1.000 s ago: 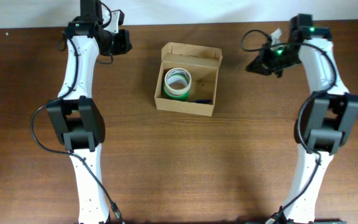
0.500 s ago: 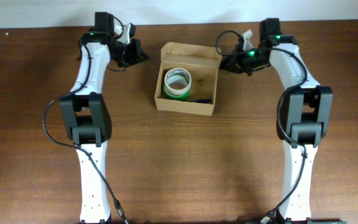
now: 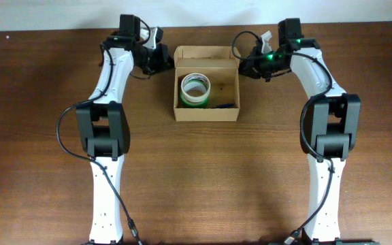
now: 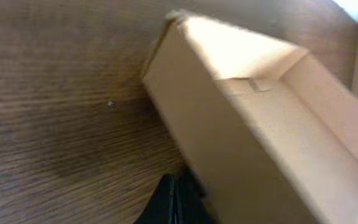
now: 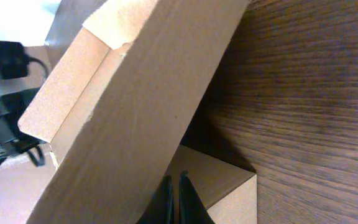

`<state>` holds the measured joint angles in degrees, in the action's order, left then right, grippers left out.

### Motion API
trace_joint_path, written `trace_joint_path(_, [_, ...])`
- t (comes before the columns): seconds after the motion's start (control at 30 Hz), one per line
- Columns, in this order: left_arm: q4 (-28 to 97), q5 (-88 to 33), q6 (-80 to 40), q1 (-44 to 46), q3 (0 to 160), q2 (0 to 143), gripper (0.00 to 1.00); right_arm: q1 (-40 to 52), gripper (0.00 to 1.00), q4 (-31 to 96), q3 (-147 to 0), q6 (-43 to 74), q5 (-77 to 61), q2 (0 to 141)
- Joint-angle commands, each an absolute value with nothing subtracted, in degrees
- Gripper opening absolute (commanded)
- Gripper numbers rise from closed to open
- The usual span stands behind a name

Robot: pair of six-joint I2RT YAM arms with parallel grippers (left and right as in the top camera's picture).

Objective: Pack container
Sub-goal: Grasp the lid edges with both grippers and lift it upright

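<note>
left jaws closed together beside the box's [image 3: 206, 113] left wall, right jaws together too by its right wall; tape roll [image 3: 195, 89] inside, lid open, on the desk [image 3: 203, 184].

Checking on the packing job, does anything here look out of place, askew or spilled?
Nothing stands out. The container sits flat, flap open at the back, tape roll lying flat inside, nothing spilled. The left gripper and right gripper flank its rear corners.
</note>
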<state>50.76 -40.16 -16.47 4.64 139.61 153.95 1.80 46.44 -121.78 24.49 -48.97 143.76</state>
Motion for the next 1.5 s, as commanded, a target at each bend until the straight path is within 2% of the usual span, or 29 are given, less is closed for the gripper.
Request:
trace_joint_path(0.0, [51.18, -41.67, -18.04, 4.51, 139.63, 157.07, 0.02, 1.85, 0.04, 46.46, -122.04, 24.73, -47.18, 144.7])
trace_joint_path(0.17, [50.04, -42.76, -18.44, 4.62, 139.63, 157.56, 0.02, 1.87, 0.04, 46.44, -122.04, 24.73, -45.65, 144.7])
trace_joint_path(0.3, [44.6, -48.1, -18.46, 4.62, 139.63, 157.56, 0.02, 1.87, 0.04, 45.8, -122.04, 24.69, -46.39, 144.73])
trace_joint_path(0.63, [26.26, -57.98, -25.15, 3.46, 139.65, 157.53, 0.02, 1.67, 0.04, 34.79, -122.04, 21.26, -59.31, 144.7])
trace_joint_path(0.83, [18.35, -63.31, -25.28, 1.63, 140.88, 157.47, 0.02, 0.93, 0.04, 26.7, -122.1, 21.28, -68.42, 144.62])
trace_joint_path(0.93, [16.67, -68.97, -24.91, 1.17, 143.46, 157.25, 0.02, 0.73, 0.04, 26.59, -122.39, 21.56, -69.23, 143.9])
trace_joint_path(1.07, [17.39, -70.39, -23.66, 1.23, 147.04, 155.65, 0.02, 0.8, 0.04, 28.29, -122.54, 22.55, -68.27, 142.04])
trace_joint_path(1.2, [19.88, -66.57, -22.57, 1.69, 148.03, 153.18, 0.02, 1.13, 0.04, 30.04, -122.54, 22.55, -64.97, 139.81])
trace_joint_path(1.47, [41.41, -55.27, -10.07, 3.99, 148.03, 149.05, 0.02, 1.96, 0.04, 33.08, -122.56, 20.05, -62.61, 135.79])
